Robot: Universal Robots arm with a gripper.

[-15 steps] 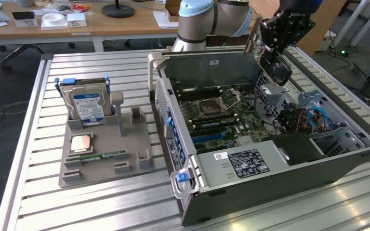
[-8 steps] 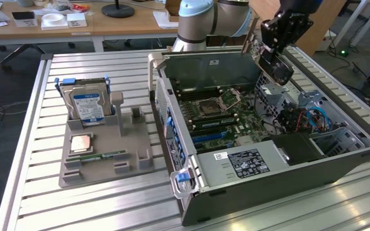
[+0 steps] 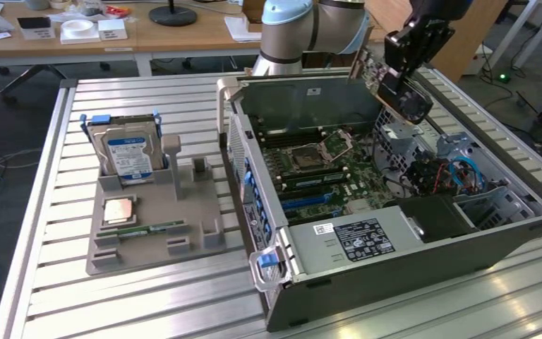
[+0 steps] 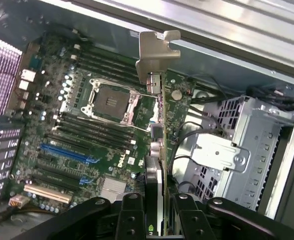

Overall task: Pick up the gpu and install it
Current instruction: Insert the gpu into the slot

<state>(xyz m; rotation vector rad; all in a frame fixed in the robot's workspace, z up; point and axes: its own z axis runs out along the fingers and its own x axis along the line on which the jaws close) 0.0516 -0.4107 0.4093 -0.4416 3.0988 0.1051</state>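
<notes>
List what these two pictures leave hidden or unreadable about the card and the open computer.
1. Card faces: wrist view looks along its edge; the tool covers its near end.
2. Label text on the computer: exterior view, too small.
3. Hard drive bottom: exterior view, grey holder hides it.
4. Arm upper part: exterior view, cut off by top edge.

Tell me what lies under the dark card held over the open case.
Under the dark expansion card with silvery bracket, in the end effector, lies the green motherboard with its empty processor socket. The strip beneath the card's edge is hidden.
</notes>
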